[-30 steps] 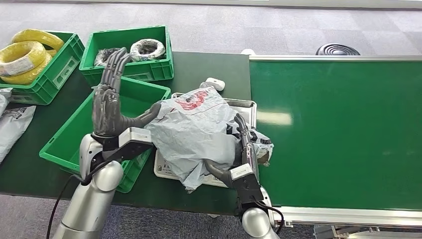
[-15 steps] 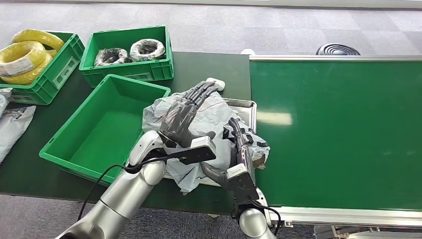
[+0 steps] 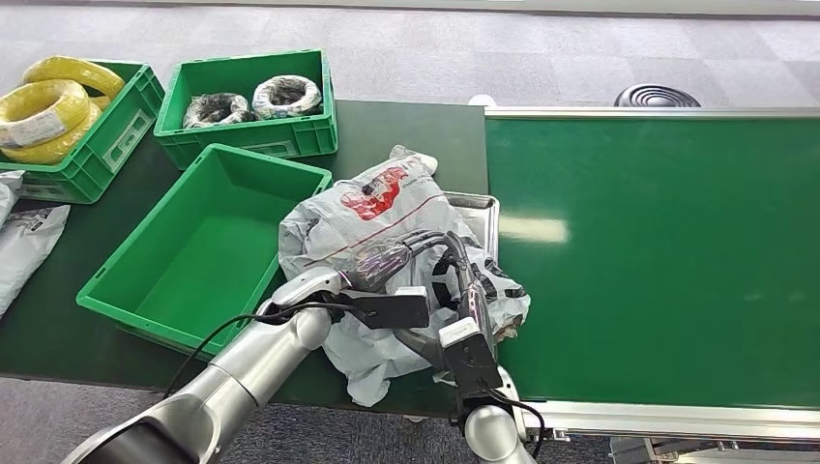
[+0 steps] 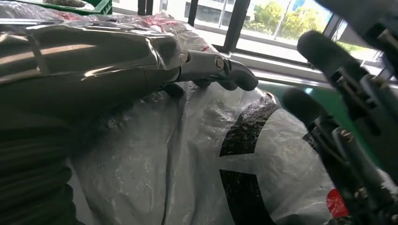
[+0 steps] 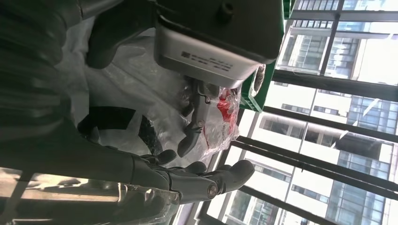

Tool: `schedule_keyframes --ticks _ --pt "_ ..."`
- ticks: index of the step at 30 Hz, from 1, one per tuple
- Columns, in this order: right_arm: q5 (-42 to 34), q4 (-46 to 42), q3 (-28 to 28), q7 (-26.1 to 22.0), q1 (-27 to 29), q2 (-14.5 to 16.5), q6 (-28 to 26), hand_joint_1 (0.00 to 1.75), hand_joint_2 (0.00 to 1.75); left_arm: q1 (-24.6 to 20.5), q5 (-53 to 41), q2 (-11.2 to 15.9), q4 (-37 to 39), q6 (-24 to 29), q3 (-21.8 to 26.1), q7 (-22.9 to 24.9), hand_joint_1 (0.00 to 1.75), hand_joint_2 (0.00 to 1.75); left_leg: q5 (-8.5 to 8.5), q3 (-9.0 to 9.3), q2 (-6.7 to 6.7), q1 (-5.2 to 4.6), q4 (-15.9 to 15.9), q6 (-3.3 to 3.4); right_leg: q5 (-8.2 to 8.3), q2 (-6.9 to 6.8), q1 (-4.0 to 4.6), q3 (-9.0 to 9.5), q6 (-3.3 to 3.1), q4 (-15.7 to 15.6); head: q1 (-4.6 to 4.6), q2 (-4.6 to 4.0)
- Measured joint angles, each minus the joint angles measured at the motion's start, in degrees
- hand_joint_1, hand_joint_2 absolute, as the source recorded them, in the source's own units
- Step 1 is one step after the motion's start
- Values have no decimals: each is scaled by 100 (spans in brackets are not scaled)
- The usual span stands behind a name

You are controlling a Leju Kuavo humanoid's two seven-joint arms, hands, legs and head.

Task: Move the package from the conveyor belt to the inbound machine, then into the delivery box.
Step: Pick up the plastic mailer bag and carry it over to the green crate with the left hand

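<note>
Both arms reach in from below; the left robot hand (image 3: pixel 387 259) and right robot hand (image 3: pixel 462 280) clasp the crumpled grey package (image 3: pixel 382 208) over the metal tray (image 3: pixel 481 205).

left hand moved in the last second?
Yes. The left hand swung from raised over the empty green crate, away from it and down onto the grey package, next to the right hand.
</note>
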Motion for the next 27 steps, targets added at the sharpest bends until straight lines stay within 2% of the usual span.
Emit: schedule_keyframes --ticks 5,7,8,11,12,14,20,27 --pt "52 -54 -2 31 41 -21 0 0 175 -252 -132 21 407 -70 -162 -4 0 175 0 0 0 0 0 0 0 0 0 0 0 0 0 0" --pt "80 -84 -4 37 50 -21 0 0 175 -328 -187 25 506 -79 -215 15 10 175 0 0 -1 0 0 0 0 0 0 0 0 0 0 0" --pt "97 -101 -5 40 52 -21 1 0 175 -364 -214 25 548 -85 -238 31 43 175 0 0 -1 0 0 0 0 0 0 0 0 0 0 0" --pt "148 -168 -10 62 54 -22 2 0 175 -483 -267 15 647 -109 -302 72 156 175 0 0 -1 0 0 0 0 0 0 1 0 1 1 0" --pt "160 -194 -13 71 54 -22 2 0 175 -522 -270 9 673 -122 -317 79 167 175 0 0 -1 0 0 0 0 0 0 1 0 1 1 0" --pt "173 -245 -14 86 56 -23 2 0 175 -588 -269 -2 719 -144 -332 89 174 175 0 0 -1 0 0 0 0 0 0 1 0 1 1 0" --pt "197 -417 -15 137 78 -25 2 0 175 -655 -41 -45 779 68 -295 -9 175 175 0 0 -1 0 0 0 0 0 0 1 0 1 0 0" --pt "195 -520 -11 138 118 -25 0 0 175 -626 565 -45 640 208 73 -189 172 175 0 0 -1 0 0 0 0 0 1 1 0 1 1 0"
